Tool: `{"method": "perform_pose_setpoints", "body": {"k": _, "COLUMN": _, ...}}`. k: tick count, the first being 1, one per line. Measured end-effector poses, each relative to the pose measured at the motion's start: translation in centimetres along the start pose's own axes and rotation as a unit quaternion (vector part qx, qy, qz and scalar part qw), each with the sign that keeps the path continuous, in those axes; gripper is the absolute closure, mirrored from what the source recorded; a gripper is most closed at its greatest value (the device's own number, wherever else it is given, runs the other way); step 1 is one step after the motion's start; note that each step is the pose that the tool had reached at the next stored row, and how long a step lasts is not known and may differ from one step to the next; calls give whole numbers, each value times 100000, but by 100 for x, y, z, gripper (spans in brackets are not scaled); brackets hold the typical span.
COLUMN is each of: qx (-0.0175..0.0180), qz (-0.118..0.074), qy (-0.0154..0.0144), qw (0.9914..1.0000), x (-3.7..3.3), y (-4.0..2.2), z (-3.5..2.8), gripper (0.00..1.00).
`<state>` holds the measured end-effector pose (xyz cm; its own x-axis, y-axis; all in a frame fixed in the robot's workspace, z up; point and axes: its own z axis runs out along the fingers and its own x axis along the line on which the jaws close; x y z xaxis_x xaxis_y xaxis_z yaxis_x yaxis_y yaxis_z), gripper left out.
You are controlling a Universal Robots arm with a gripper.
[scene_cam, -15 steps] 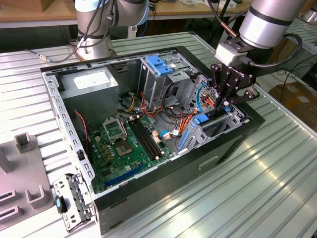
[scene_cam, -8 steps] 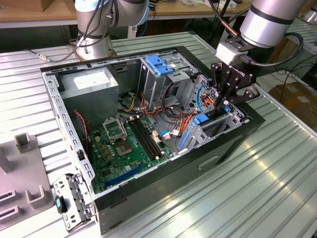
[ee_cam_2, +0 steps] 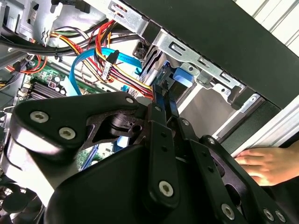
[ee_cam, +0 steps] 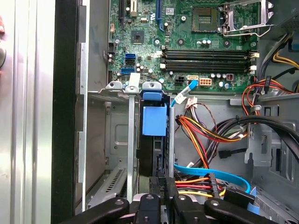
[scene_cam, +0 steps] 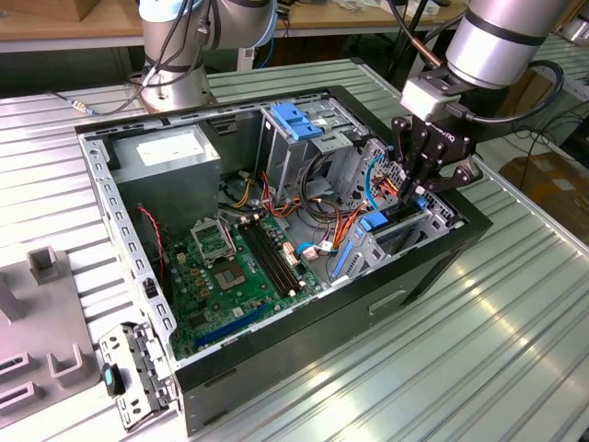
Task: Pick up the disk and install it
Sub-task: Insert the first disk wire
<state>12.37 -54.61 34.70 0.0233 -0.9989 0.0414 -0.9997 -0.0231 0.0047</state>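
End effector point(scene_cam: 416, 187) low in drive bay point(ee_cam: 119, 140) at computer case point(scene_cam: 433, 249) edge, fingers pinched on disk point(ee_cam: 153, 122), seemingly standing edge-down in slot. Push straight, slow, keep blue rails lined up, clear of cables point(ee_cam: 205, 130). Hand point(ee_cam_2: 266, 164) rests near case.

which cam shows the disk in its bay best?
First wrist view: the disk stands edge-on in its slot, its blue rail facing the camera, the pincer at its end. The exterior view gives a small blue patch; the second wrist view, a blue sliver.
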Motion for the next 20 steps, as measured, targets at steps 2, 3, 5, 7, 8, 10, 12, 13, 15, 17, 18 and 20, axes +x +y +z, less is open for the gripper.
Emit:
{"method": "perform_pose_setpoints", "body": {"k": 2, "qx": -7, "qz": 151, "qy": -7, "qw": 100000, "x": 0, "y": 0, "z": 5, "gripper": 83}}
{"method": "perform_pose_setpoints", "body": {"k": 3, "qx": -11, "qz": 306, "qy": -6, "qw": 100000, "x": 0, "y": 0, "z": 7, "gripper": 83}}
{"method": "perform_pose_setpoints", "body": {"k": 5, "qx": -21, "qz": 556, "qy": 1, "qw": 99998, "x": 0, "y": 0, "z": 9, "gripper": 83}}
{"method": "perform_pose_setpoints", "body": {"k": 7, "qx": -83, "qz": 857, "qy": -117, "qw": 99996, "x": -2, "y": 0, "z": 54, "gripper": 83}}
{"method": "perform_pose_setpoints", "body": {"k": 8, "qx": -127, "qz": 869, "qy": -110, "qw": 99996, "x": -2, "y": 0, "z": 65, "gripper": 83}}
{"method": "perform_pose_setpoints", "body": {"k": 10, "qx": -131, "qz": 868, "qy": -116, "qw": 99996, "x": -3, "y": 0, "z": 67, "gripper": 83}}
{"method": "perform_pose_setpoints", "body": {"k": 12, "qx": -130, "qz": 867, "qy": -120, "qw": 99996, "x": -2, "y": 0, "z": 68, "gripper": 83}}
{"method": "perform_pose_setpoints", "body": {"k": 13, "qx": -132, "qz": 867, "qy": -129, "qw": 99996, "x": -3, "y": 0, "z": 68, "gripper": 83}}
{"method": "perform_pose_setpoints", "body": {"k": 15, "qx": -132, "qz": 867, "qy": -141, "qw": 99996, "x": -2, "y": 0, "z": 49, "gripper": 82}}
{"method": "perform_pose_setpoints", "body": {"k": 17, "qx": -131, "qz": 867, "qy": -123, "qw": 99996, "x": 0, "y": 0, "z": 7, "gripper": 75}}
{"method": "perform_pose_setpoints", "body": {"k": 18, "qx": -131, "qz": 868, "qy": -123, "qw": 99996, "x": 1, "y": 0, "z": -15, "gripper": 75}}
{"method": "perform_pose_setpoints", "body": {"k": 20, "qx": -131, "qz": 869, "qy": -134, "qw": 99996, "x": 1, "y": 0, "z": -19, "gripper": 75}}
